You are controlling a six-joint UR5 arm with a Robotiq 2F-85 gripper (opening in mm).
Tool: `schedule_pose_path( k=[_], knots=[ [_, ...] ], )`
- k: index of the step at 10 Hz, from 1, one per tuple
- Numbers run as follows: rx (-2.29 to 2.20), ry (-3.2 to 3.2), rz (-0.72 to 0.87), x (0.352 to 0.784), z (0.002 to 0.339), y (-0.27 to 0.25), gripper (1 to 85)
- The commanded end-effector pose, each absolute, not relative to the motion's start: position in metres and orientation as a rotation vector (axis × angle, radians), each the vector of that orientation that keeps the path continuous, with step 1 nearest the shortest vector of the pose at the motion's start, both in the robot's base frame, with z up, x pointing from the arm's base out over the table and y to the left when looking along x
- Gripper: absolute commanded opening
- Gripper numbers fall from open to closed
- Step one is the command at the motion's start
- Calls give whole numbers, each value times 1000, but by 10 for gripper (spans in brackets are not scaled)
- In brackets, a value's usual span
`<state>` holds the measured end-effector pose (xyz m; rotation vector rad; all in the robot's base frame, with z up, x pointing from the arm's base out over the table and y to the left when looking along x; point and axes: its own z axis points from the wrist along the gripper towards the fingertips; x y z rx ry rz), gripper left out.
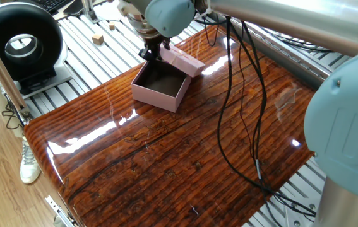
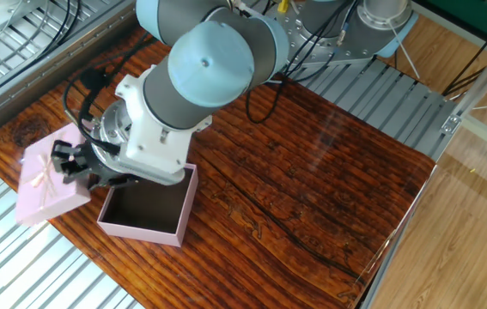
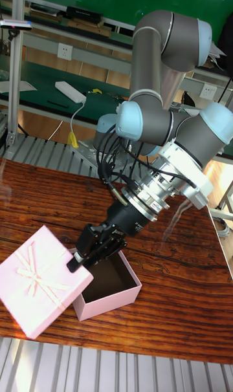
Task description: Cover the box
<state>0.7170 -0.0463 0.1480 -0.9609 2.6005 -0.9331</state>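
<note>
One glossy dark-grained wooden board (image 2: 312, 189) is the work surface, sitting on a ribbed aluminium bench (image 1: 96, 57) with slotted rails around it; green wall, shelf with a white power strip and wall sockets behind in the tall fixed view, a black round fan-like unit (image 1: 17, 41) off the table corner, loose black cables (image 1: 242, 107) trailing over the board. The box (image 2: 150, 212) sits upright near one end of the board, close to the edge, dark inside open to the top, nothing in it. Most of the board beyond the box is bare wood, so the open room is on that side; the box-side edge drops straight to the ribbed bench. The gripper (image 3: 87, 253) is angled down just beside the box's rim, fingers closed narrow on one edge of the pink lid (image 3: 40, 288). Lid is held tilted, bow side (image 2: 44, 178) facing up and outward, hanging beside the box and still over the board, not over the opening. In one fixed view the lid (image 1: 182, 60) shows at the far side of the box (image 1: 160, 85), touching or just clear of its wall, cannot tell which.
</note>
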Motion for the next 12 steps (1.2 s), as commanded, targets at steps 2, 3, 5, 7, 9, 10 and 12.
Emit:
schedule_pose_path(
  k=[2, 3, 5, 7, 9, 10, 12],
  knots=[
    [-942, 2608, -882, 717, 144, -39, 337],
    [-905, 2628, -887, 711, 142, -37, 337],
    [-839, 2677, -870, 703, 139, -34, 330],
    [-740, 2766, -823, 690, 136, -22, 330],
    [-681, 2797, -842, 682, 138, -11, 307],
    [-670, 2790, -853, 681, 137, -8, 297],
    [-648, 2791, -853, 675, 136, -2, 293]
  ],
)
